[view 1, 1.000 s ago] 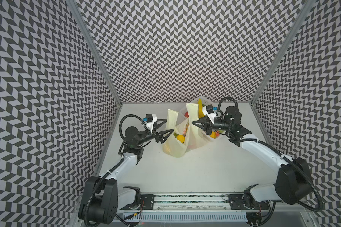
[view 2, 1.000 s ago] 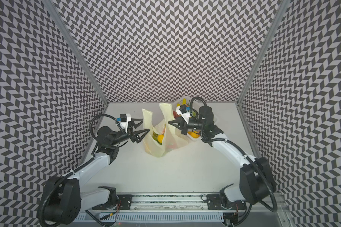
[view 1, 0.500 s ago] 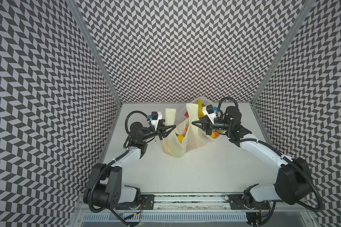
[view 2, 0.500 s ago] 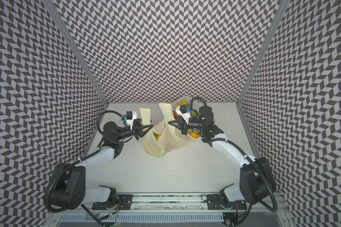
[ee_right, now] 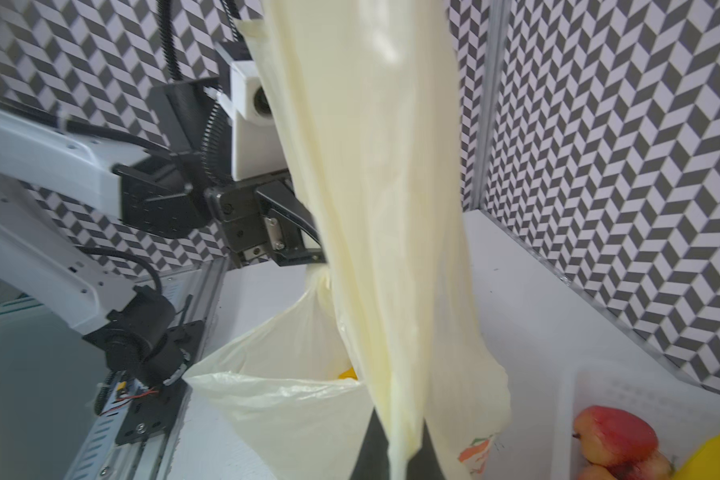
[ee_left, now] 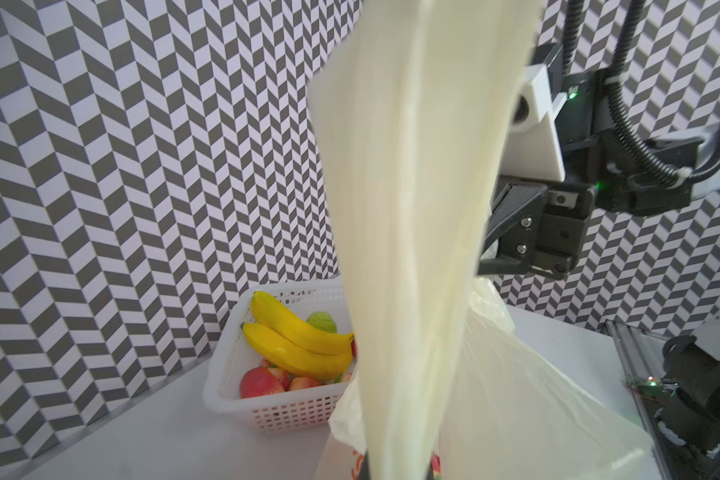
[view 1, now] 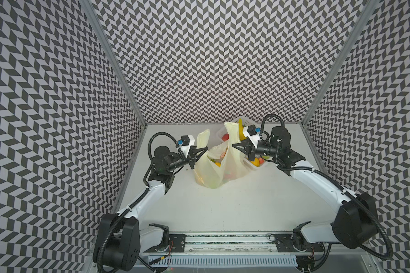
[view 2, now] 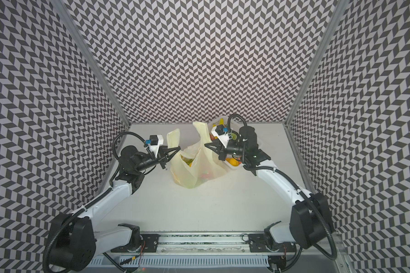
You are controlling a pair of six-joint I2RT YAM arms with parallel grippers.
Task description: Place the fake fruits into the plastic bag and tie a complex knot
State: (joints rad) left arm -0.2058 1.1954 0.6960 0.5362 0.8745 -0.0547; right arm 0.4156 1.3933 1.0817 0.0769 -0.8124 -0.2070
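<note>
Your table [view 1: 246, 203] is a plain pale top, boxed in on the left, right and far sides by walls [view 1: 211, 59] of black-and-white chevron print. A metal rail [view 1: 225, 243] runs along the near edge, where both arms are mounted. The plastic bag [view 1: 213, 170] stands at the far middle of the table with its mouth agape. Your left hand [view 1: 205, 149] is pressed together on its left handle loop [view 1: 202, 139], and your right hand [view 1: 234, 144] pinches the right handle loop [view 1: 232, 132]. A few fake fruits [view 1: 219, 163] show in the mouth, but you cannot tell which kinds. The white basket [ee_left: 292, 409] sits just beyond the bag to the far right, largely hidden in both top views by the right arm and the bag. The left wrist view shows bananas [ee_left: 296, 338] and red fruits inside it. In both wrist views a blurred handle covers the middle, and the fingertips show at the bottom edge.
</note>
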